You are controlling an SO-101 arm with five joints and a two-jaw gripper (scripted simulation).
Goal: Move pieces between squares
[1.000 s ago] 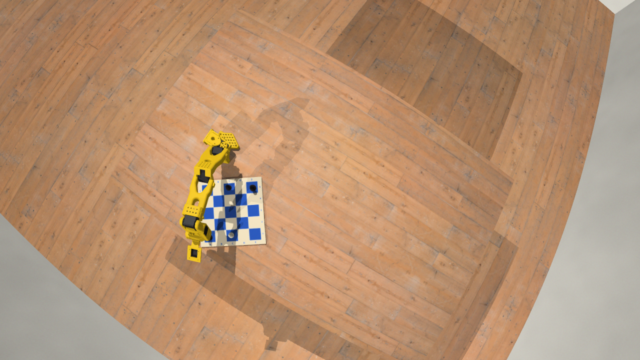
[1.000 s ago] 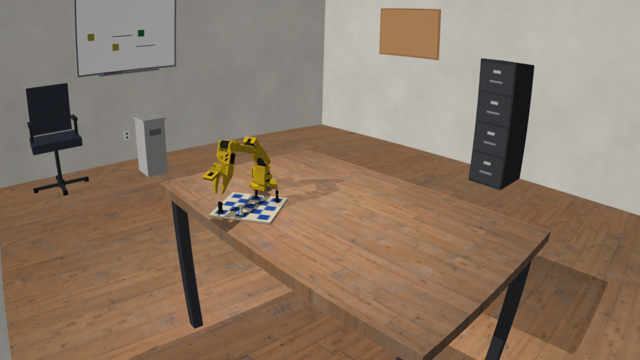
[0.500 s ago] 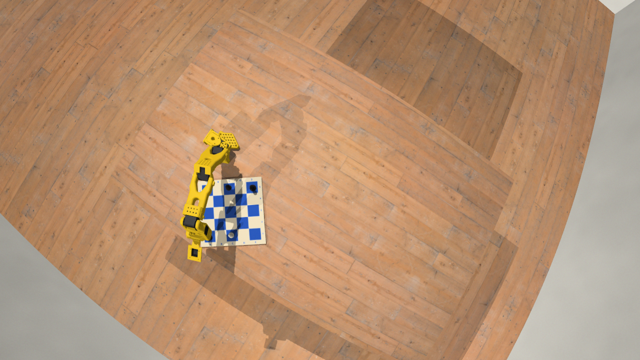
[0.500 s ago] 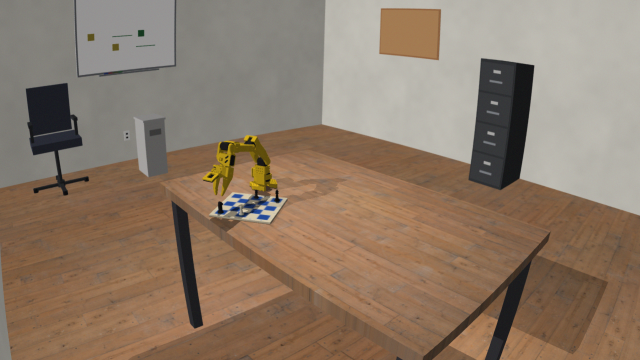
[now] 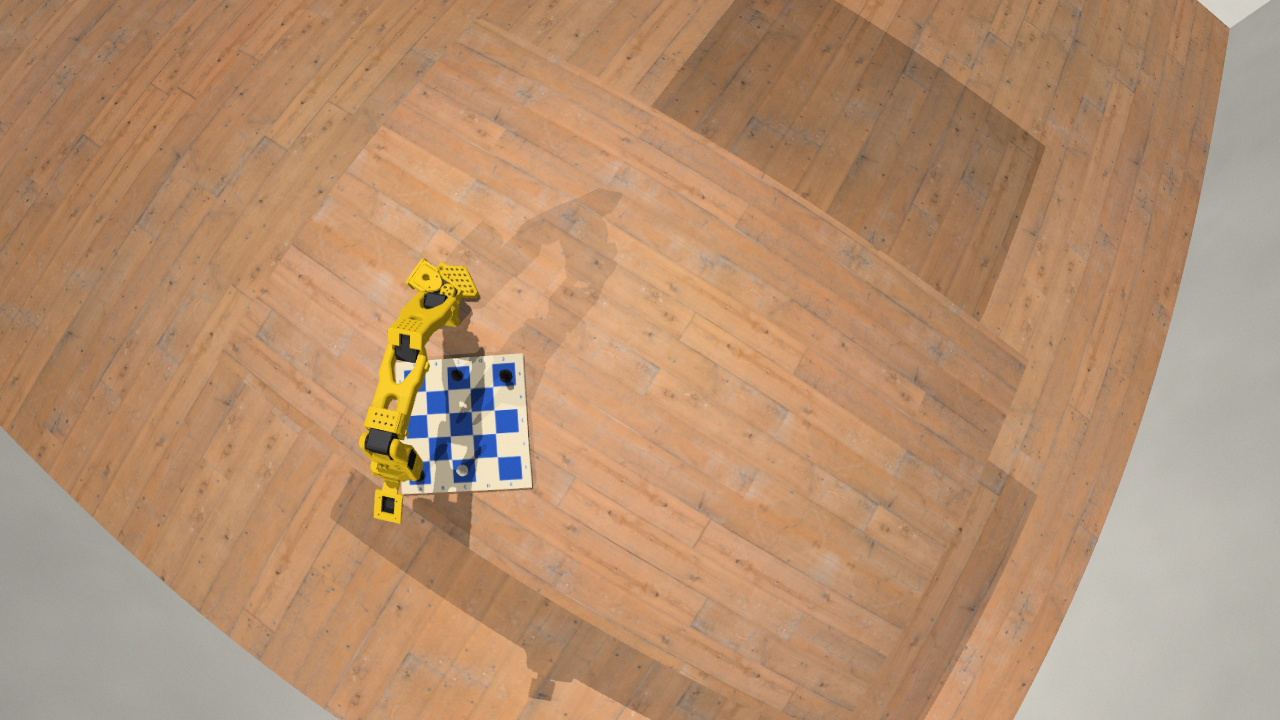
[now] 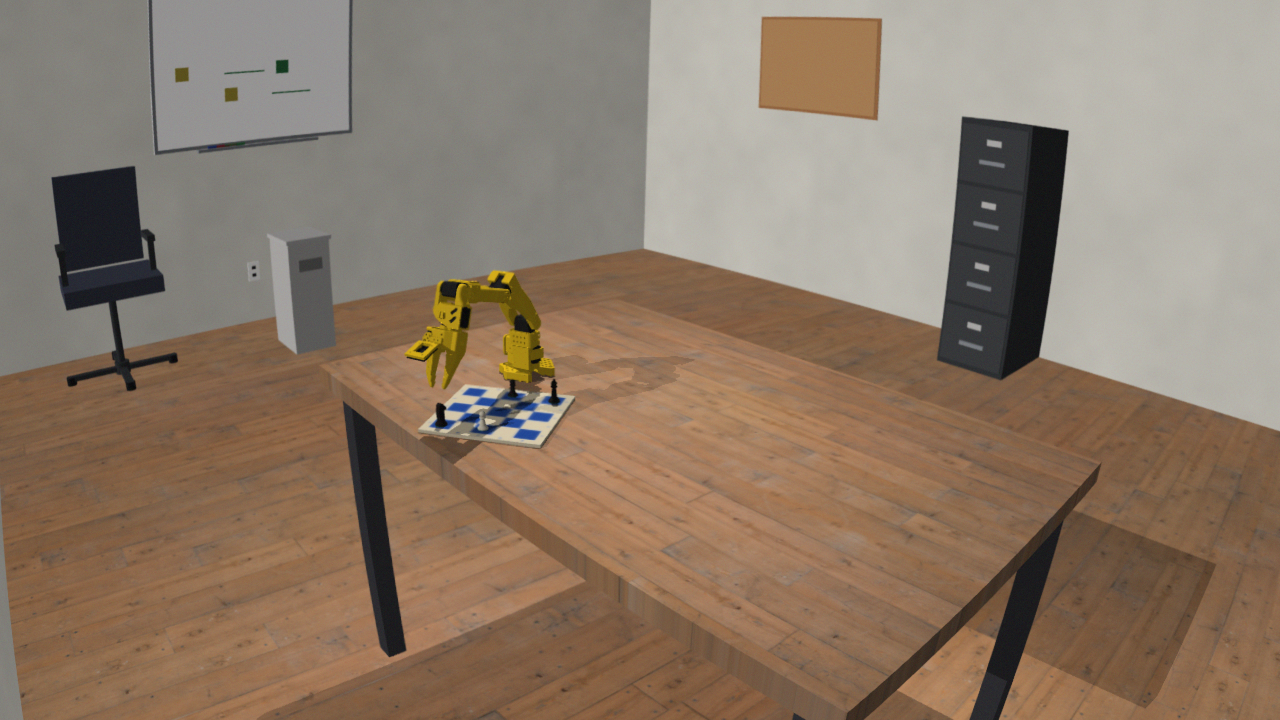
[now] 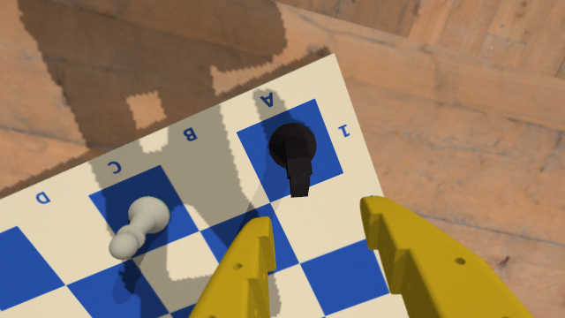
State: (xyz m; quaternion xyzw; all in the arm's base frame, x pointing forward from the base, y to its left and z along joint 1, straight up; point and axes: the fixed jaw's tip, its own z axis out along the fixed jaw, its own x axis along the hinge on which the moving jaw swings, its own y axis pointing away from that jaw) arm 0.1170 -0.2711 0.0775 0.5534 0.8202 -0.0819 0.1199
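Note:
The blue and cream board (image 5: 465, 420) lies on the wooden table near the arm's base. A black piece (image 7: 292, 150) stands upright on A1; it also shows in the exterior view (image 6: 440, 414). A white pawn (image 7: 141, 223) (image 5: 462, 468) stands on C1. A black piece (image 5: 504, 376) stands on E5. My gripper (image 7: 315, 216) hangs above the board's A file, just short of the A1 piece. Its yellow fingers stand apart with nothing between them. In the exterior view the gripper (image 6: 438, 376) is well above the board.
Another black piece (image 5: 458, 373) stands on C5, and a small pale piece stands near the board's middle. The table edge runs close beside the board's row 1 side. The arm's base (image 5: 443, 282) sits just beyond row 5.

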